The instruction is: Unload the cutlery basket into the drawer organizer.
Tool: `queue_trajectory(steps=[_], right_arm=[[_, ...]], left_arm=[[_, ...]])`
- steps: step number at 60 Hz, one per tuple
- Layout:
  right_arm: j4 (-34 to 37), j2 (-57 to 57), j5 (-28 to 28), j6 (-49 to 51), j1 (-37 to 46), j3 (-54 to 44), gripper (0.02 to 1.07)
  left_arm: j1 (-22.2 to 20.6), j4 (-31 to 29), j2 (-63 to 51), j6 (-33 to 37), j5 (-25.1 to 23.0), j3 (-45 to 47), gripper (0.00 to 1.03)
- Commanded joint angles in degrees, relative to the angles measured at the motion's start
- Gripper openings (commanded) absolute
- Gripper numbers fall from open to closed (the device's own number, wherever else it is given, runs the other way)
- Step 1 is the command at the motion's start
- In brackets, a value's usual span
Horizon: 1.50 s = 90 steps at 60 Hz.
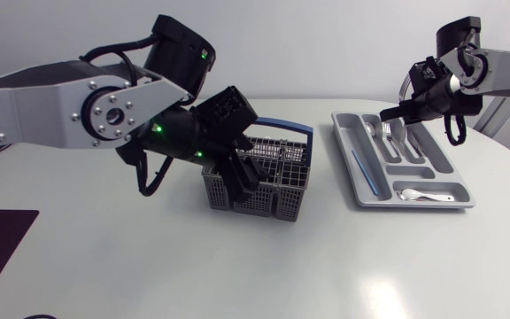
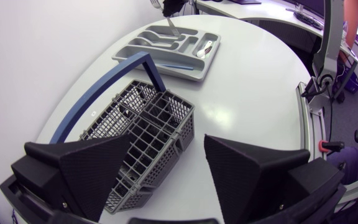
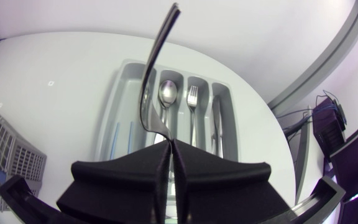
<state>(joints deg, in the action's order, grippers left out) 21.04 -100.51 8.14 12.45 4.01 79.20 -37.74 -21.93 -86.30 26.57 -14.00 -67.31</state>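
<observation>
We are pinching fork in right claw | left claw gaping wide above cutlery basket | risking fork pivoting, landing crosswise in drawer organizer

Left gripper hangs just over the cutlery basket, fingers spread wide, while right gripper is raised well to the basket's right, fingers pinched on a piece of cutlery.

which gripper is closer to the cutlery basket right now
Left. The left gripper hangs open directly over the basket. The right gripper is off to the side above the organizer tray, shut on a piece of cutlery.
</observation>
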Motion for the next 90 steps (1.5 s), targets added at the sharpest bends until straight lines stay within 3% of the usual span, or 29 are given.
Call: queue_trajectory(steps=[1,12,61,70,76,90], right_arm=[[1.7,-4.7,2.3,-2.8,1.8,5.4,0.07],[2.7,-13.0,5.0,-4.0,3.8,11.4,0.07],[-2.1,-35.5,7.2,-6.4,5.9,27.4,0.08],[-3.3,-34.0,7.3,-5.9,4.9,25.2,0.47],[-5.5,-29.0,7.1,-5.7,4.2,20.4,0.67],[-10.0,-9.1,4.2,-4.7,2.7,4.2,0.71]], left_arm=[[-0.5,1.0,2.0,-1.3,0.4,2.4,0.98],[-0.5,2.7,4.1,-0.9,0.4,5.1,0.98],[-1.4,3.5,5.7,-1.0,1.7,7.1,0.98],[-1.7,3.5,5.8,-1.0,2.6,6.8,0.98],[-2.3,3.5,5.8,-0.8,3.1,6.9,0.98],[-1.6,3.6,8.1,-0.8,4.8,6.9,0.98]])
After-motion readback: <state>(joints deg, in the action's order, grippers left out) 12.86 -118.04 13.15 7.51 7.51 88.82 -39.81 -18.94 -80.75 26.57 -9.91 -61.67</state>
